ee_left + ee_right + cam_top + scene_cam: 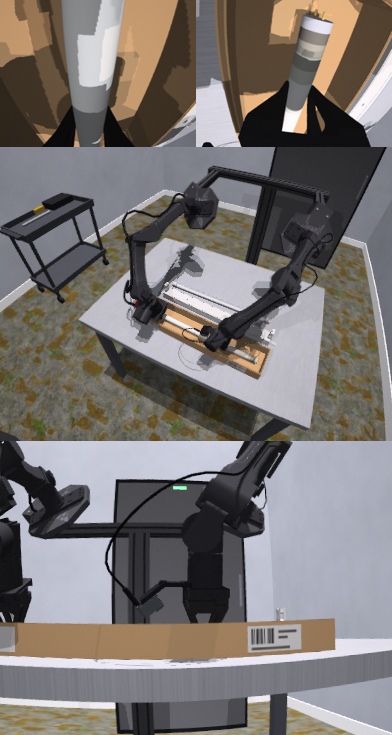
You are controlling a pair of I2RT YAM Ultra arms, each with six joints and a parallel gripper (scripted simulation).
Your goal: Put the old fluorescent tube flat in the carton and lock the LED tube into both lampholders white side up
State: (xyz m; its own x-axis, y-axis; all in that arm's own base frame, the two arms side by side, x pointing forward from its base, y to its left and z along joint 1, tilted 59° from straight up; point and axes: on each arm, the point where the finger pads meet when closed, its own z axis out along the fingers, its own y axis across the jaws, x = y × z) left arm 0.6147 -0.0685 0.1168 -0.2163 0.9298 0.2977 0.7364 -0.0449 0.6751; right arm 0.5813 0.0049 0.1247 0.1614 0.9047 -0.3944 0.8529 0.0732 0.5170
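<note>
Both the left pincer (205, 336) (206, 620) (89, 109) and right pincer (160, 315) (14, 619) (298, 86) are clamping the removed fluorescent tube (182, 323) (92, 59) (304, 70) inside the carton (235, 367) (150, 641) (154, 20) (252, 59) near the surface's (300, 382) (360, 646) (209, 108) front edge, release and LED fitting seemingly remaining.
</note>
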